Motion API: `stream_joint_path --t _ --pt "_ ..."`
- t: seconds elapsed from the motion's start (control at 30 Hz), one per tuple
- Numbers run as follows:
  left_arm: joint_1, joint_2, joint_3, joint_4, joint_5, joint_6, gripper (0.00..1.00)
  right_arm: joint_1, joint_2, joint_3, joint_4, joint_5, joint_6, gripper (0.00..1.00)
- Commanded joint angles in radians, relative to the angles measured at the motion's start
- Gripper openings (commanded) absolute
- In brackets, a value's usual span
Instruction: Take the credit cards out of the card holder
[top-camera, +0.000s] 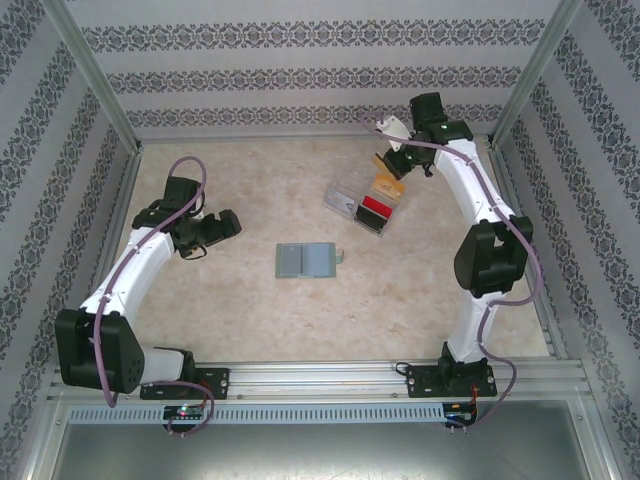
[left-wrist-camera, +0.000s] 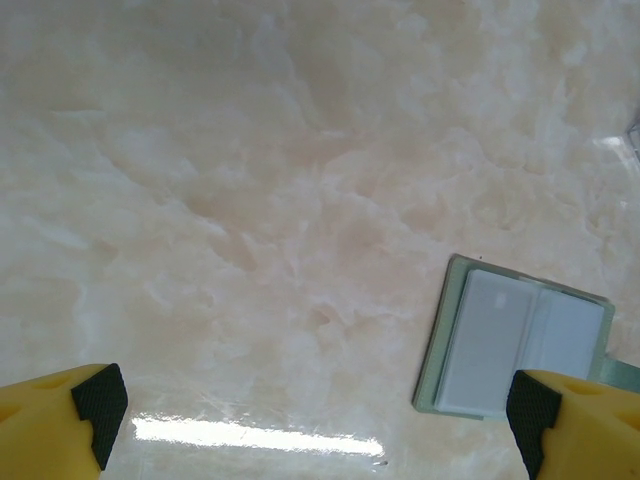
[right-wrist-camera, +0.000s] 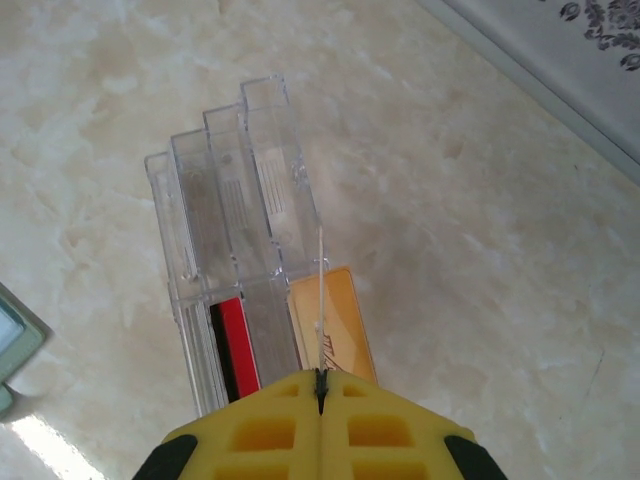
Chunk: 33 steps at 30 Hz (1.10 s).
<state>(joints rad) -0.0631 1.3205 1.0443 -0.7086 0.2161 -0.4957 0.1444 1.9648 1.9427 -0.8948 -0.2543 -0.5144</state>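
Marble table (top-camera: 250, 320), clear tray (right-wrist-camera: 228, 190) (wallet (top-camera: 305, 260) apart)

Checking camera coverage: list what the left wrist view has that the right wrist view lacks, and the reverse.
Left wrist, not right: the open left gripper. Right wrist, not left: the shut right gripper, a red card and an orange card at the clear tray. Both: the card holder and the marble table.
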Motion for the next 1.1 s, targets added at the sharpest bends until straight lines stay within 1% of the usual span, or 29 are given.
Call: stream_joint_path --t 0.0,0.1,0.23,0.5,0.7,0.8,0.93,0.97,1.07 --pt "0.014 0.007 0.000 -0.006 0.007 0.029 0.99 0.001 0.062 0.086 -0.133 0.020 -0.098 0.00" --pt "0.016 0.024 -0.002 -0.007 0.010 0.029 0.99 0.001 0.114 0.152 -0.197 0.040 -0.125 0.00" --pt "0.018 0.031 -0.001 -0.008 0.013 0.031 0.99 0.001 0.153 0.193 -0.226 0.058 -0.139 0.00" --pt "0.021 0.032 -0.001 -0.009 0.012 0.032 0.99 0.000 0.185 0.201 -0.236 0.085 -0.159 0.00" --pt "0.023 0.032 -0.003 -0.006 0.025 0.032 1.00 -0.001 0.209 0.207 -0.232 0.080 -0.155 0.01" --pt "0.025 0.031 -0.004 -0.006 0.029 0.032 0.99 -0.004 0.227 0.228 -0.248 0.050 -0.143 0.06" --pt "0.026 0.027 -0.001 -0.002 0.058 0.031 1.00 -0.003 0.222 0.245 -0.241 0.037 -0.097 0.20" --pt "0.026 0.027 -0.001 -0.003 0.065 0.029 1.00 -0.003 0.212 0.245 -0.234 0.034 -0.082 0.23" --pt "0.029 0.027 0.004 -0.005 0.077 0.027 0.99 -0.003 0.162 0.224 -0.207 0.025 -0.043 0.29"
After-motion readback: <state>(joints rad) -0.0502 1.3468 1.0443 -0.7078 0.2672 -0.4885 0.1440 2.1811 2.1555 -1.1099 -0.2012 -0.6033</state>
